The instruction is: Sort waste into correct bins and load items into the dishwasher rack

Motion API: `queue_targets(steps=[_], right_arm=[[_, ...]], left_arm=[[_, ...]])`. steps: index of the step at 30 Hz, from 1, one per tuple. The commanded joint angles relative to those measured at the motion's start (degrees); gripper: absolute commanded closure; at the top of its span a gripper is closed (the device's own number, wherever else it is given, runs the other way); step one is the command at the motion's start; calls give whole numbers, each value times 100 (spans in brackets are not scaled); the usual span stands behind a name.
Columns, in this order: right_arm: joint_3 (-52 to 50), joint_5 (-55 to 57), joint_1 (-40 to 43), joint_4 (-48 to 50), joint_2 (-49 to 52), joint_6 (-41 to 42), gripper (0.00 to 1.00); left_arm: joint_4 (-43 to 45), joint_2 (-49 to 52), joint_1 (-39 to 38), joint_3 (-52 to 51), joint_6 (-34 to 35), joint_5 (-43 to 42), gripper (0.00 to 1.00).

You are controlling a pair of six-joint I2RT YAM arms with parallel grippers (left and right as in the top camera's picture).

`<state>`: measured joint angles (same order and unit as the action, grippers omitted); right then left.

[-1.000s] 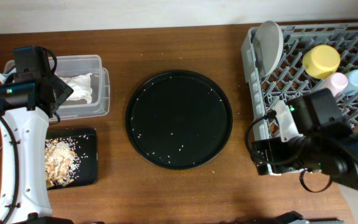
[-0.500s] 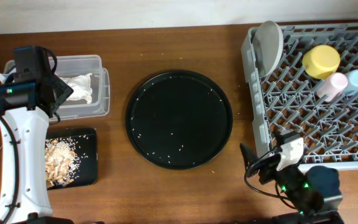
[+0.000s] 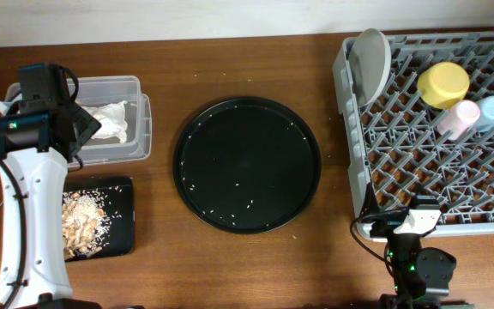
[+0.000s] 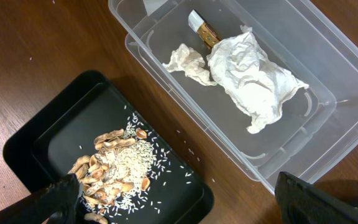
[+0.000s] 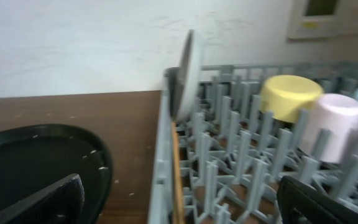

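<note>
On the brown counter point(image 3: 247, 64), the dishwasher rack point(image 3: 401, 129) sits right of the round black tray point(image 3: 247, 163); left end effector point(image 4: 179, 193) and right end effector point(image 5: 180, 190) both gape released, empty.

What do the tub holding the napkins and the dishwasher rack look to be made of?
Tub: probably clear, glossy plastic, given its see-through walls and shiny rim. Rack: looks like matte grey moulded plastic, given its uniform lattice and upright pegs.

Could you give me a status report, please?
Left gripper, right gripper open, empty. Plate, bowl, cups in rack; napkins in tub, scraps in black tray. Nothing blocking.
</note>
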<state>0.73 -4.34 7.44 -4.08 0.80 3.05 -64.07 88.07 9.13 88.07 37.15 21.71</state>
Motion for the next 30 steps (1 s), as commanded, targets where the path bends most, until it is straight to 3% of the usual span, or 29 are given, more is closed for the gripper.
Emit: queue_targets(steps=[1,19,22,23,25,28,30], right_arm=[[-42,356,44,-55,-61,212,2],[-42,354,46,-42,-61,210,2],[-42,354,46,-42,-61,210,2],[-42,354,46,-42,-61,212,2],[-42,354,46,-42,-61,210,2],[-42,354,46,-42,-61,210,2],[-42,354,46,-42,-61,210,2]], left_arm=[[-7,-28,4,15,-31,59,1],[-17,-68,4,15,-48,63,1],[-1215,-472,-55,-149,-136,-352,1],[-1156,-660,-133,-369,-140,-350,1],[-249,-1545,-463,-1482,-656,-363,1],[2164,-3276,-1001,-3851,-2166,-1095,1],[3075,-4365,-1029,-5342,-2181,-1261,1]])
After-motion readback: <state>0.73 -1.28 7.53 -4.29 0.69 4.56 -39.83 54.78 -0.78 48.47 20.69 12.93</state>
